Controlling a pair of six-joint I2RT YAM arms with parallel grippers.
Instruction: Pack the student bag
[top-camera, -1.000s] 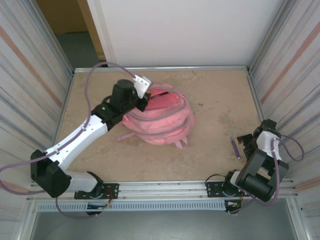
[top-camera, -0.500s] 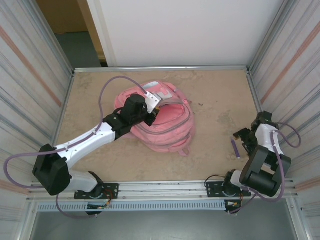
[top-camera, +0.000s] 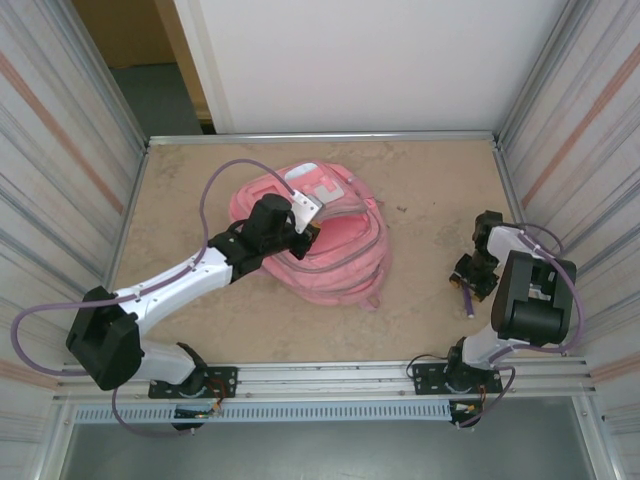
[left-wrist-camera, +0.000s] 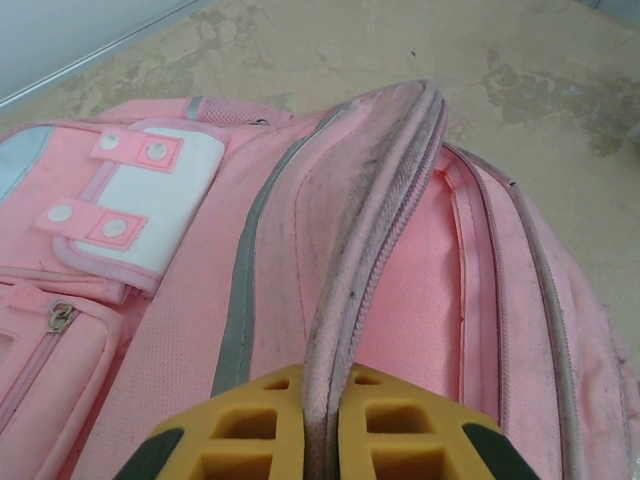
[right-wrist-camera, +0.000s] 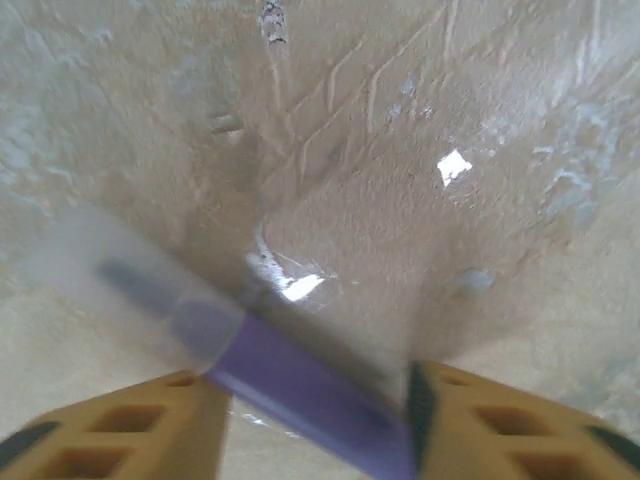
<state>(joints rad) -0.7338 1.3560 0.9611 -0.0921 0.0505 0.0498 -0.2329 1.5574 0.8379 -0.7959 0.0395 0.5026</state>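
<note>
Overhead, the student bag (top-camera: 345, 255) lies left of centre on the table (top-camera: 430, 190), with the left arm stretched low across it. The left wrist view adds that the left gripper (left-wrist-camera: 322, 390) is pinched on the bag's zipper edge. The right gripper (right-wrist-camera: 315, 385) points downward, its fingers either side of a purple pen (right-wrist-camera: 300, 405); whether they clamp it I cannot tell.

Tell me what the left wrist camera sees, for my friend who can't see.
The left pincer pinches the raised zipper edge of the pink student bag, whose main pocket gapes open to pink lining. A white patch with snaps sits at left, and the sandy table lies beyond.
</note>
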